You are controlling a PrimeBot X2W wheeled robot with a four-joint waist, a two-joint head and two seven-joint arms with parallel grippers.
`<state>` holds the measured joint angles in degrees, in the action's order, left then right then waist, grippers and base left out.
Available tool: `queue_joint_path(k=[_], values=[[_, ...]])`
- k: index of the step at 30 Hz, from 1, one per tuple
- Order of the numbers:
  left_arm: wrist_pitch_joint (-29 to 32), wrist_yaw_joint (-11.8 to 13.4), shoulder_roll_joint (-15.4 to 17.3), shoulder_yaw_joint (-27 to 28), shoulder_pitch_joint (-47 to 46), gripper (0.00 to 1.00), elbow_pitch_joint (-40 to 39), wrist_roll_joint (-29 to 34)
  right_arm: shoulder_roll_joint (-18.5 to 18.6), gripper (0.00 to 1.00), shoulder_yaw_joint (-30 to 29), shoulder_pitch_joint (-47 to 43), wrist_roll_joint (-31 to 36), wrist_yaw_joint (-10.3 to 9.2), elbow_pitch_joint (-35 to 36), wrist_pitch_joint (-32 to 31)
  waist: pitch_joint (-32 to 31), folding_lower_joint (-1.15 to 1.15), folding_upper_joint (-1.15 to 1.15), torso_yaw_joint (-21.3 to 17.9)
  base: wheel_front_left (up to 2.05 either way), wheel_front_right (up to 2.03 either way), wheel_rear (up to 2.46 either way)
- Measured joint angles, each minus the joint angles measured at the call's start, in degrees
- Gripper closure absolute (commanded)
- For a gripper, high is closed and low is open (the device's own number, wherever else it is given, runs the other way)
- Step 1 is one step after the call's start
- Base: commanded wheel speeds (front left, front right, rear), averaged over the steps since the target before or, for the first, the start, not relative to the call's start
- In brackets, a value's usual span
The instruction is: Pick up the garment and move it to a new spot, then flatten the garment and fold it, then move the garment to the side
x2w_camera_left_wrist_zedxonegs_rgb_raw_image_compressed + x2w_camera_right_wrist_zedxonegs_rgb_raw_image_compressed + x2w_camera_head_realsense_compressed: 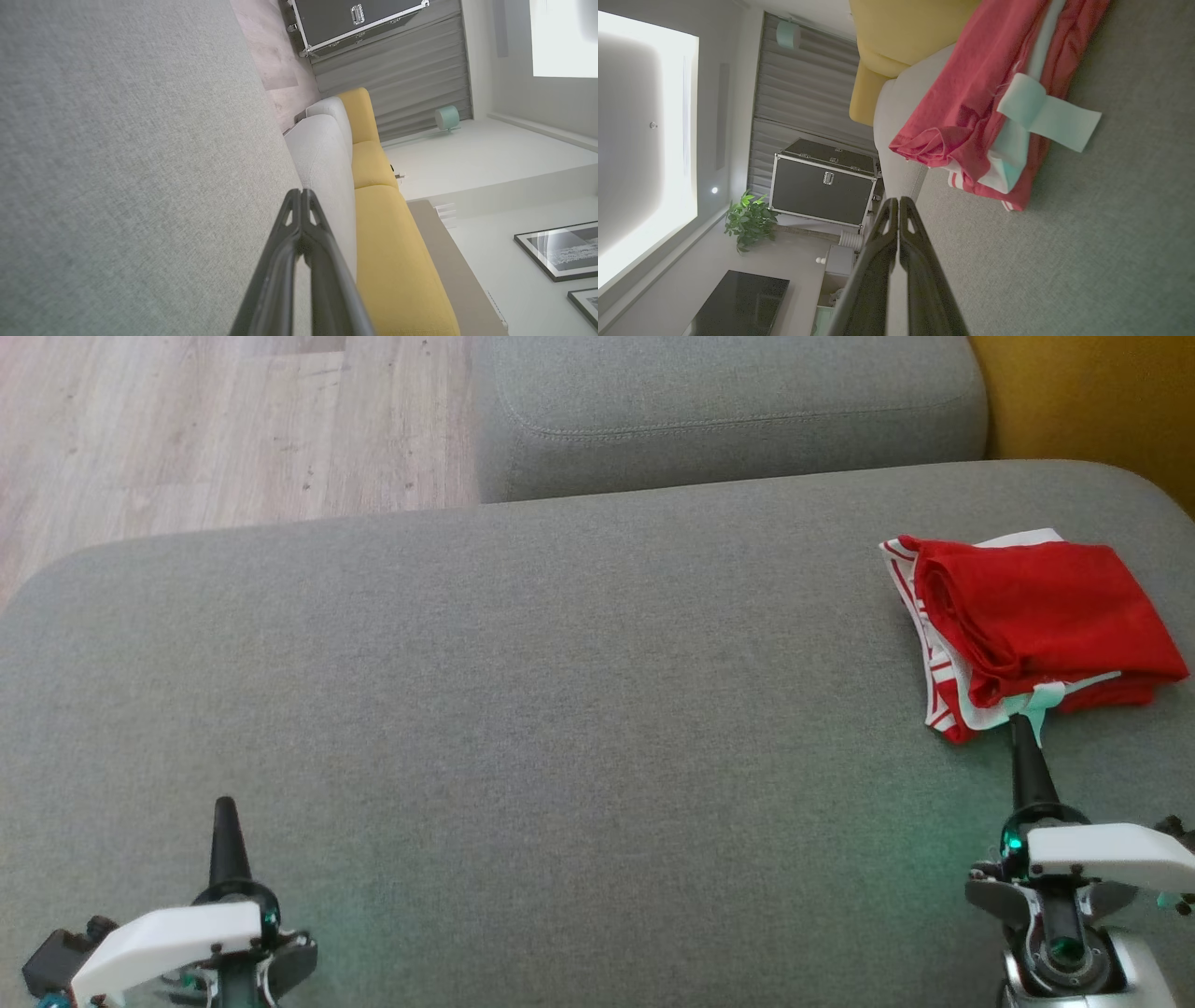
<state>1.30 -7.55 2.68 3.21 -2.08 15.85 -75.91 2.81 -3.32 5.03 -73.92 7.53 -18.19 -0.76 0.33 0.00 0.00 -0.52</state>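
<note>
Nearest the robot, the left gripper (225,805) has its fingers pressed together on nothing, over bare grey seat cushion (560,709), with the garment well off to its right. The right gripper (1019,723) is likewise closed and empty. The red-and-white garment (1036,607) lies folded just ahead of its tip, and a pale label (1038,702) sticks out of the near hem toward the fingers. In the right wrist view the tip (899,200) looks slightly apart from the cloth (971,116), though I cannot tell whether it brushes the label (1045,114). The main risk, I think, is a forward nudge of that closed tip. It could catch the label or the loose rolled top layer and drag the fold open. It could also shove the stack farther across the cushion toward the yellow sofa (1092,392) beyond.
</note>
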Motion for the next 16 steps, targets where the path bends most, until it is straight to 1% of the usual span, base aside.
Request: queue_joint_path(k=[16], values=[[2.3,0.0,0.0,0.5,-0.1,1.0,0.0,-8.2,0.0,1.0,-1.7,0.0,-9.4,0.0,0.9,-2.4,-0.1,0.0,0.0,0.3,0.0,0.0,0.0]])
